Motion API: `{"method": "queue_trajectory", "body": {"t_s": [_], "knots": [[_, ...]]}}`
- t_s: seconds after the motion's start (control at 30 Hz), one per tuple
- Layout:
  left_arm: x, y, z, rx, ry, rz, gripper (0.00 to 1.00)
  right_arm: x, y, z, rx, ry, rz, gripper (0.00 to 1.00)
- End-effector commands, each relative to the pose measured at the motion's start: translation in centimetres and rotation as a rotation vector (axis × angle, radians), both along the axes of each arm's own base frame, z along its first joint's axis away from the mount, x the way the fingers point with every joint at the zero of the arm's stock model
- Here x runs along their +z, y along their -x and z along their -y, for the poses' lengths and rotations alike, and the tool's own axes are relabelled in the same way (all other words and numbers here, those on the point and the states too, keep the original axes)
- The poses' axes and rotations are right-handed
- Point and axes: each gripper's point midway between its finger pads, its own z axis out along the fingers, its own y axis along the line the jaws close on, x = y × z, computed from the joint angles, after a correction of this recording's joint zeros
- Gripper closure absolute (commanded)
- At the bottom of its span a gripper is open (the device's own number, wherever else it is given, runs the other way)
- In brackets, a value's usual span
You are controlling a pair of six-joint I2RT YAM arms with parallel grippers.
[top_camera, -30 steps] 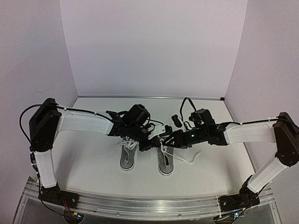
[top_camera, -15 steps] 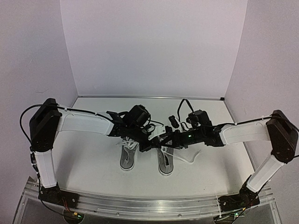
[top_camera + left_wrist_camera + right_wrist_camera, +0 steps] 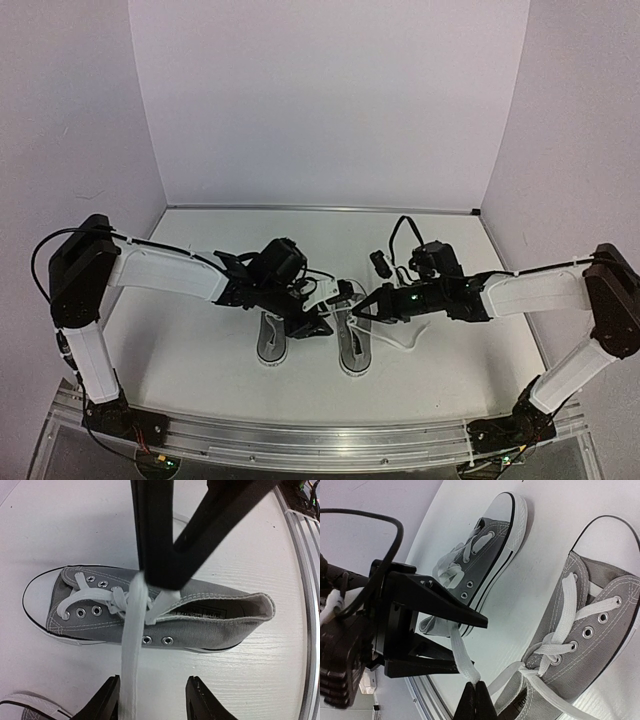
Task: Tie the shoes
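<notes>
White lace (image 3: 131, 645) in pinch of right gripper (image 3: 476, 689), inside spread left gripper (image 3: 152, 700), above shoe (image 3: 210, 625).

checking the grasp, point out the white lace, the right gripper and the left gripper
white lace (image 3: 131, 645): left wrist view, mid strand
right gripper (image 3: 475, 690): right wrist view, closed fingertips
left gripper (image 3: 154, 681): left wrist view, gap between fingertips

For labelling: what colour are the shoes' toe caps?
White toe caps, thin black edge line; best in left wrist view.
</notes>
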Motion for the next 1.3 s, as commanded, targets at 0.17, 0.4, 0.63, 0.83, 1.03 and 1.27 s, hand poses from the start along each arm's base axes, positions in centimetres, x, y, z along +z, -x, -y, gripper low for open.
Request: {"method": "queue_trajectory", "body": {"t_s": [0.17,0.4,0.63,0.83,1.03,1.27], "knots": [[4.3,-1.7,1.4,0.048,0.160,0.073,0.73,1.9,-0.4,0.4,-0.042,-0.030,0.058,1.00],[5.0,-1.6,2.6,0.015,0.193,0.063,0.96,2.1,-0.6,0.0,-0.031,-0.036,0.058,0.86],[5.1,-1.6,2.7,0.009,0.195,0.059,1.00,1.8,-0.9,-0.6,-0.011,-0.031,0.052,0.83],[4.9,-1.1,2.8,-0.010,0.196,0.042,1.00,1.8,-1.1,-0.8,-0.008,-0.027,0.058,0.87],[4.6,-0.9,3.0,-0.016,0.203,0.027,1.00,2.1,-1.2,-0.5,-0.020,-0.021,0.070,1.00],[5.2,-1.8,3.0,0.053,0.255,0.062,0.62,2.1,-1.2,0.4,-0.065,-0.008,0.071,1.00]]}}
